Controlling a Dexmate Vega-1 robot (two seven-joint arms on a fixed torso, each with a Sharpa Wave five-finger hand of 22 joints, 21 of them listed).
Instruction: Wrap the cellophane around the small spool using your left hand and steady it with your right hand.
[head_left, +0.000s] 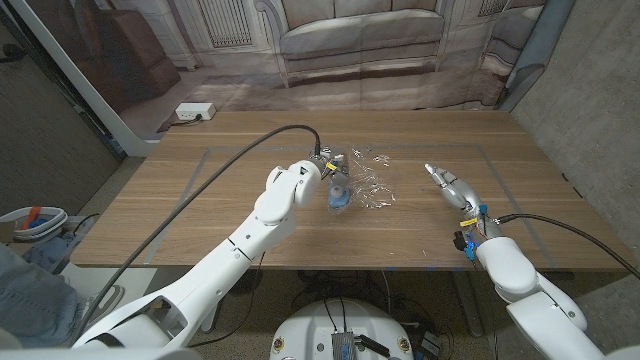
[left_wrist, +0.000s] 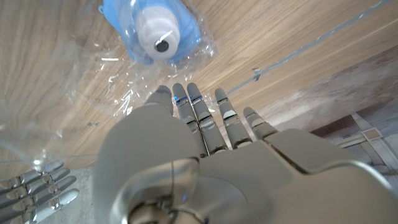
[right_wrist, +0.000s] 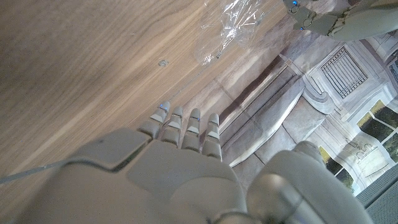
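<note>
A small spool (head_left: 340, 196), white on a blue base, stands at the table's middle with clear crinkled cellophane (head_left: 372, 182) partly around it and spreading to its right. In the left wrist view the spool (left_wrist: 163, 30) sits inside the cellophane (left_wrist: 121, 93). My left hand (head_left: 329, 167) hovers just behind the spool; its fingers (left_wrist: 199, 115) are straight and apart, holding nothing. My right hand (head_left: 448, 186) is off to the right, apart from the cellophane, fingers (right_wrist: 186, 127) extended and holding nothing. The cellophane (right_wrist: 233, 28) lies to their left.
The wooden table (head_left: 200, 200) has taped lines marking a work area. A white power strip (head_left: 194, 112) lies on the table at the far left corner. A backdrop printed with a sofa (head_left: 360, 40) hangs behind the table.
</note>
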